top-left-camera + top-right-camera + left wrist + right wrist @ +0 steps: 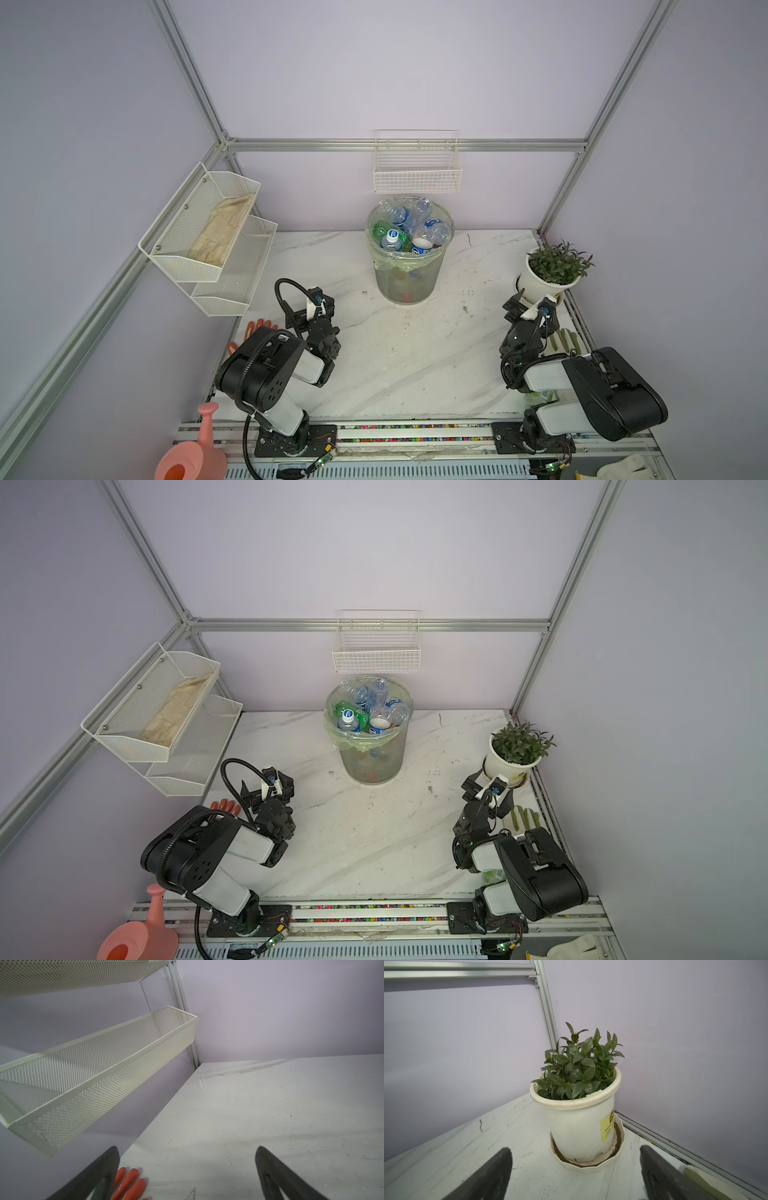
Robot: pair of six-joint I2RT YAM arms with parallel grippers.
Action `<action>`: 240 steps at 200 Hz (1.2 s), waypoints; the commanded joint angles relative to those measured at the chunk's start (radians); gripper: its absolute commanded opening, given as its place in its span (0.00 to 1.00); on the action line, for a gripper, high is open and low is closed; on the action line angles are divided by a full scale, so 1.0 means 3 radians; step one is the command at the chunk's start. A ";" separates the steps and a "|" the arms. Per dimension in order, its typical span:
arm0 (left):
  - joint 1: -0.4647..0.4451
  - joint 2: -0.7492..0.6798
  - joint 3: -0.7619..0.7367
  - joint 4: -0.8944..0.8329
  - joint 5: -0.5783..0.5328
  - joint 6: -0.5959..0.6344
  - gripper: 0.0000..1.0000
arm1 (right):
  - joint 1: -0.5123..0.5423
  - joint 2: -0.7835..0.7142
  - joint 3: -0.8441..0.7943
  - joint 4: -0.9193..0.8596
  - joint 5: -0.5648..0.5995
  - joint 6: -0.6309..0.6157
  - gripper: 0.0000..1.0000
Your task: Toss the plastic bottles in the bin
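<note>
Left gripper (187,1149) and right gripper (575,1148) of mine, black, jaws apart, sit empty (task looks done) since small clear plastic bottles (409,228) fill the round grey mesh bin (405,284).

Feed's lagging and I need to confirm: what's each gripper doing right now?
Left gripper: open, holding nothing, near the orange glove.
Right gripper: open, holding nothing, facing the plant pot.
</note>
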 commanded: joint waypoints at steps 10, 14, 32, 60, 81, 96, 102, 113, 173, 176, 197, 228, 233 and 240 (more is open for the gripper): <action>0.0044 -0.0003 -0.0109 0.0306 0.0104 -0.0224 1.00 | -0.0066 0.0301 -0.0136 0.0959 -0.0084 0.0058 0.97; 0.0047 -0.0006 -0.0109 0.0308 0.0110 -0.0227 1.00 | -0.0072 0.0344 -0.0141 0.1020 -0.0081 0.0060 0.97; 0.0057 -0.0017 -0.0128 0.0306 0.0123 -0.0248 1.00 | -0.0125 0.0432 -0.0140 0.1097 -0.0062 0.0169 0.97; 0.0078 -0.0049 -0.0160 0.0307 0.0166 -0.0288 1.00 | -0.0320 0.0597 -0.0183 0.1136 0.0001 0.0647 0.97; 0.0078 -0.0045 -0.0170 0.0306 0.0208 -0.0293 1.00 | -0.0433 0.0868 -0.0178 0.1291 0.0037 0.0913 0.97; 0.0078 -0.0040 -0.0174 0.0306 0.0244 -0.0287 1.00 | -0.0454 0.0935 -0.0127 0.1291 0.0008 0.0907 0.97; 0.0079 -0.0040 -0.0175 0.0306 0.0255 -0.0285 1.00 | -0.0457 0.0931 -0.0121 0.1291 -0.0016 0.0868 0.97; 0.0078 -0.0040 -0.0173 0.0306 0.0264 -0.0278 1.00 | -0.0455 0.0921 -0.0115 0.1291 -0.0078 0.0827 0.97; 0.0078 -0.0015 -0.0180 0.0306 0.0457 -0.0213 1.00 | -0.0423 0.1022 0.0115 0.1291 -0.1299 0.0014 0.97; 0.0078 -0.0012 -0.0180 0.0306 0.0482 -0.0203 1.00 | -0.0418 0.1035 0.0125 0.1291 -0.1340 -0.0014 0.97; 0.0067 0.0006 -0.0175 0.0306 0.0531 -0.0167 1.00 | -0.0358 0.1187 0.0198 0.1290 -0.1635 -0.0217 0.97; 0.0052 0.0001 -0.0185 0.0308 0.0546 -0.0153 1.00 | -0.0075 0.1337 0.0300 0.1298 -0.1761 -0.0679 0.97; 0.0048 0.0002 -0.0185 0.0306 0.0551 -0.0147 1.00 | -0.0023 0.1354 0.0311 0.1293 -0.1748 -0.0745 0.97; 0.0039 0.0002 -0.0185 0.0306 0.0557 -0.0137 1.00 | -0.0007 0.1364 0.0310 0.1296 -0.1760 -0.0742 0.98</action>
